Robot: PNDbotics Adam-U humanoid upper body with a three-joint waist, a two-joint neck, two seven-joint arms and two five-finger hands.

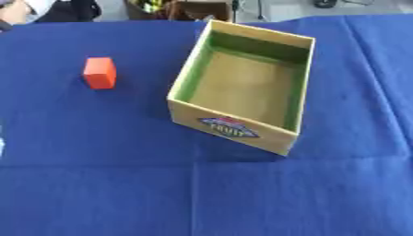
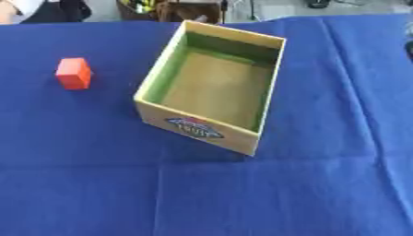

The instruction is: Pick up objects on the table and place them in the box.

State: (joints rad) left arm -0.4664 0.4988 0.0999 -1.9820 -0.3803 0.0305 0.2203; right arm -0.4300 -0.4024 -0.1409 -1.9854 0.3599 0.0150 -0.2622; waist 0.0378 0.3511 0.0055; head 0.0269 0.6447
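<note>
An orange block [image 1: 100, 72] stands on the blue cloth at the left, a short way from the box. The open cardboard box [image 1: 300, 103] sits in the middle, turned slightly askew, with green inner walls and a coloured logo on its near side. Nothing lies inside the box. Only a sliver of my left hand shows in the left eye view, and of my right hand in the right eye view.
A blue cloth [image 1: 97, 184] covers the whole table, with fold lines across the near half. Beyond the far edge stand a brown box with clutter [image 1: 177, 9] and a person's sleeve [image 1: 24, 9] at the far left corner.
</note>
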